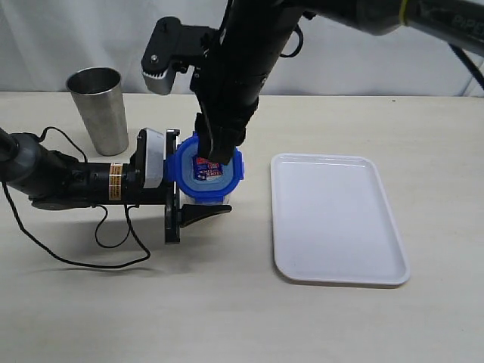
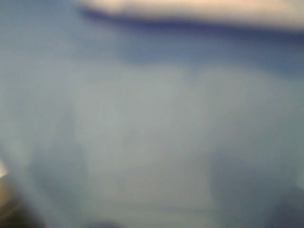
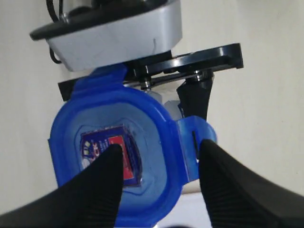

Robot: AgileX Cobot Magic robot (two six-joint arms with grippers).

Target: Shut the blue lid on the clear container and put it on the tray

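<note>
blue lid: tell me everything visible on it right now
The blue lid is rounded-square, glossy translucent blue plastic, with a red-blue label in its recessed top. It sits on the clear container, which the left pincer grips from the side. Two snap flaps visibly stick outward, apparently unlatched. The open right pincer straddles one edge from above: one finger on the label, the other outside a flap.

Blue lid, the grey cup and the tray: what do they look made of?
Blue lid: likely plastic, translucent and glossy; light passes through its flaps. Cup: metal, probably steel; brushed grey sheen with faint reflections. Tray: seemingly white plastic, smooth and softly shiny, with a rounded moulded rim.
</note>
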